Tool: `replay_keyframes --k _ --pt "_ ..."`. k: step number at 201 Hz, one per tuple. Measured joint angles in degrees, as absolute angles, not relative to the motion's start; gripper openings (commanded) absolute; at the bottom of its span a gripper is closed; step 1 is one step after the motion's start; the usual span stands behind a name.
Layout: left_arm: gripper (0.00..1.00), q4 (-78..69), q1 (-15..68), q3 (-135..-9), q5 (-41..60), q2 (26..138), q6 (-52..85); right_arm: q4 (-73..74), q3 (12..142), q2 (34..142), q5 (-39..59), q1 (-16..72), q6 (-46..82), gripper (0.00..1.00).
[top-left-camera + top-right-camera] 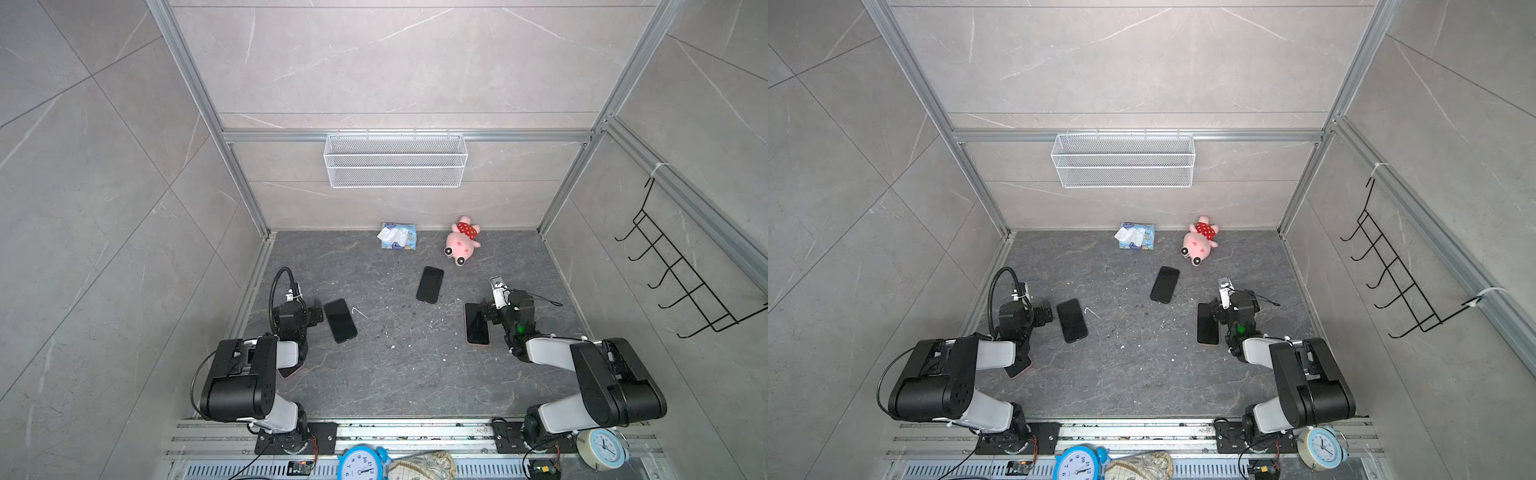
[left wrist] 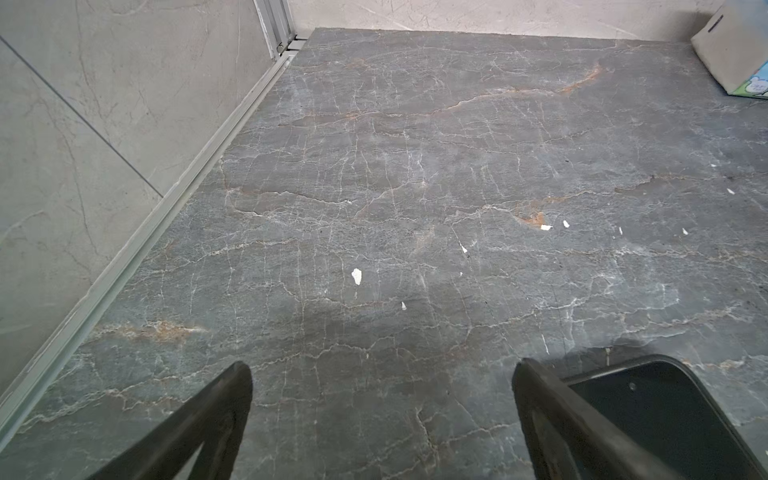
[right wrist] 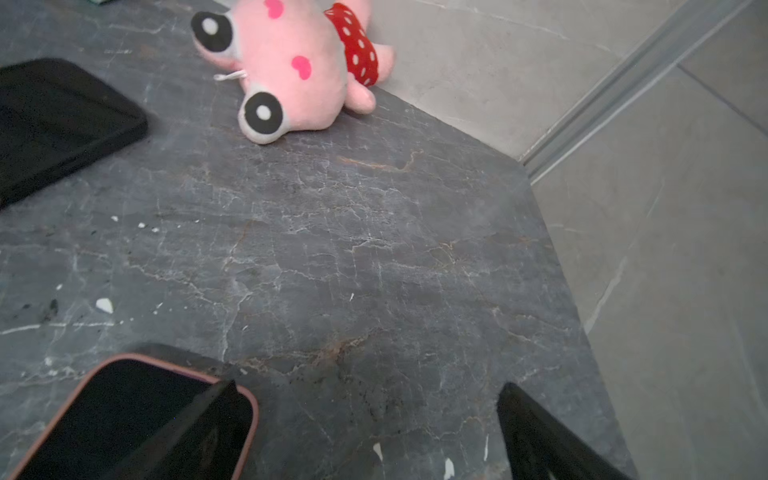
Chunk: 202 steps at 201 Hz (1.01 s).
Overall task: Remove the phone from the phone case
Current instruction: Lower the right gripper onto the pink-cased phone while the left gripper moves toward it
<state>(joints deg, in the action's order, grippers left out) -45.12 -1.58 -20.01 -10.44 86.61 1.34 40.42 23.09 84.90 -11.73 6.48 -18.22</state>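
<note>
So, in both top views the pink-cased phone (image 1: 477, 328) lies flat, screen up, on the table (image 1: 395, 374), right at the wrist of the right arm (image 1: 598, 374). A black phone (image 1: 340, 320) sits the same way by the left arm (image 1: 245, 374), and a third phone (image 1: 430, 284) lies mid-table. Both arms are folded low, elbows back toward the near rail, wrists down close to the table.

In the left wrist view, the left gripper (image 2: 382, 365) is spread wide over bare table with nothing between the fingers. The black phone's corner is just beside one finger.

In the right wrist view, the right gripper (image 3: 370, 384) is spread wide too and empty. One finger overlaps a corner of the pink-cased phone; I can't tell if it touches. The plush toy (image 3: 291, 62) is well ahead.

My guess on handling: the phone is a stiff slab with a slick, breakable glass front, and the case rim looks soft and grippy. Lying flat, there's little to grab, so I'd pinch across the long edges, then peel a case corner back with the other gripper.
</note>
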Motion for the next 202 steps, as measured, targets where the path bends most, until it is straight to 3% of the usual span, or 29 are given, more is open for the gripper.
replay_keyframes --k 70,176,202 --pt "1.00 -45.5 -1.6 -20.0 -10.4 86.6 1.3 47.1 21.0 85.9 -7.4 2.9 -2.9 1.00" --pt "1.00 -46.7 -1.6 -20.0 -10.5 86.6 1.4 50.0 20.8 85.9 -5.9 2.9 1.8 1.00" --pt "1.00 -45.7 -1.0 -19.9 -10.5 85.4 1.1 37.4 23.4 79.8 -8.6 4.0 3.4 1.00"
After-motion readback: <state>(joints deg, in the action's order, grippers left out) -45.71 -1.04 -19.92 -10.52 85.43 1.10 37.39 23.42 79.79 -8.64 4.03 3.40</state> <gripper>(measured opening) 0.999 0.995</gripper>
